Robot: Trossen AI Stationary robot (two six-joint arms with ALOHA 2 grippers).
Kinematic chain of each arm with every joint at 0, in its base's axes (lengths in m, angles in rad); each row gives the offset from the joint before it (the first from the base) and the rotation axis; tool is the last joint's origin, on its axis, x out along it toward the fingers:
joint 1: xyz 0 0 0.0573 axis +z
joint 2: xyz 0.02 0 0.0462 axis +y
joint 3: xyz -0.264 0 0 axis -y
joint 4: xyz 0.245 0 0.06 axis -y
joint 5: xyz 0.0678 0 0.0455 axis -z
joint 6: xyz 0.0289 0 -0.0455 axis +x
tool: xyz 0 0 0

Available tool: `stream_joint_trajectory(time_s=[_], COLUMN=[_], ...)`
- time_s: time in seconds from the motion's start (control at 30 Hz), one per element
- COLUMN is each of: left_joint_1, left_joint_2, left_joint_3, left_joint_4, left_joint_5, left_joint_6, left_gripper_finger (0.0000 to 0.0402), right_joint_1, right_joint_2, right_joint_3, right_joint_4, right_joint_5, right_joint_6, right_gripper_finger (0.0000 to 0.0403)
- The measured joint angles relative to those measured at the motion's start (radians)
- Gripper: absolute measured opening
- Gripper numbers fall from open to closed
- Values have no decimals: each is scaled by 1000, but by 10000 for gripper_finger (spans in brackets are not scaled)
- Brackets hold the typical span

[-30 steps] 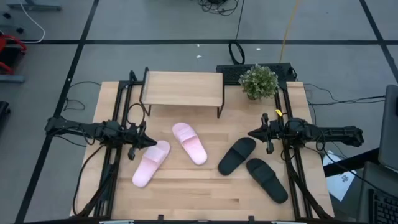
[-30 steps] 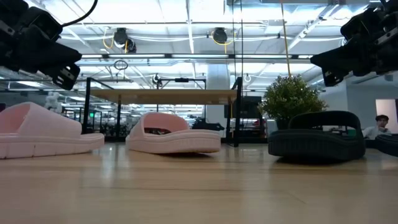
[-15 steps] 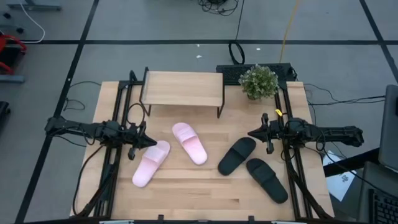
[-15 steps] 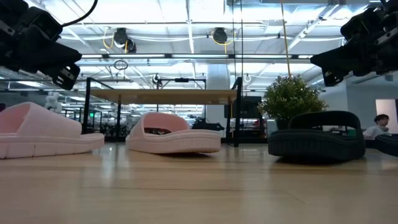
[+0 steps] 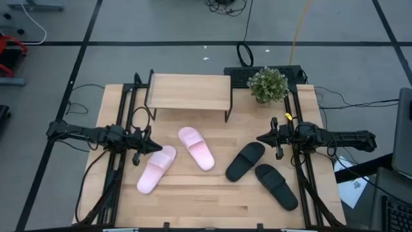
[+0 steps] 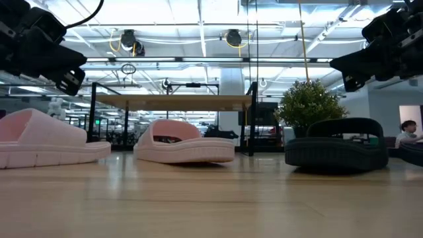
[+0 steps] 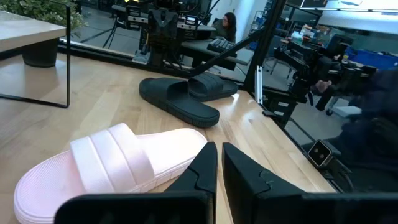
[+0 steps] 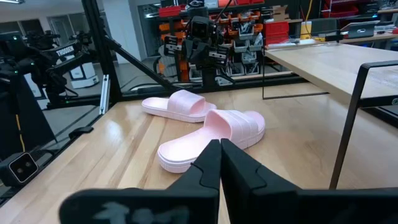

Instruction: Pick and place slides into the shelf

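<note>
Two pale pink slides lie sole-down on the table, one [image 5: 156,169] near my left gripper and one [image 5: 196,147] at the middle. Two black slides [image 5: 245,160] [image 5: 277,186] lie sole-down to the right. The shelf [image 5: 188,93] stands on its black legs at the far edge, nothing on or under it. My left gripper [image 5: 156,147] hovers shut above the table, beside the left pink slide's far end; its wrist view shows the middle pink slide [image 7: 112,168] just ahead. My right gripper [image 5: 259,138] hovers shut, just beyond the farther black slide's far end.
A potted plant [image 5: 268,84] stands on the table's far right corner beside the shelf. Black frame rails run along the table's left [image 5: 122,122] and right [image 5: 299,167] sides. Bare wood lies along the near edge [image 5: 206,206]. A person [image 6: 406,132] sits in the room behind.
</note>
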Motion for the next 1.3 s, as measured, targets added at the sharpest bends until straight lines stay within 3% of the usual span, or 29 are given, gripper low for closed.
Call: stream_joint_trajectory(time_s=[0.77,0.9,1.13,1.3], left_joint_1=[0,0,0,0], left_joint_2=[0,0,0,0], left_joint_3=[0,0,0,1], left_joint_4=[0,25,132,231], left_joint_5=[0,-60,-113,-115], left_joint_6=[1,85,-125,-190], left_gripper_finger=[21,21,21,21], right_joint_1=[0,0,0,0], right_joint_2=[0,0,0,0], right_joint_3=[0,0,0,0], right_joint_4=[1,10,235,433], right_joint_5=[0,0,-2,10], right_joint_6=[0,0,167,175], right_gripper_finger=[0,0,0,0])
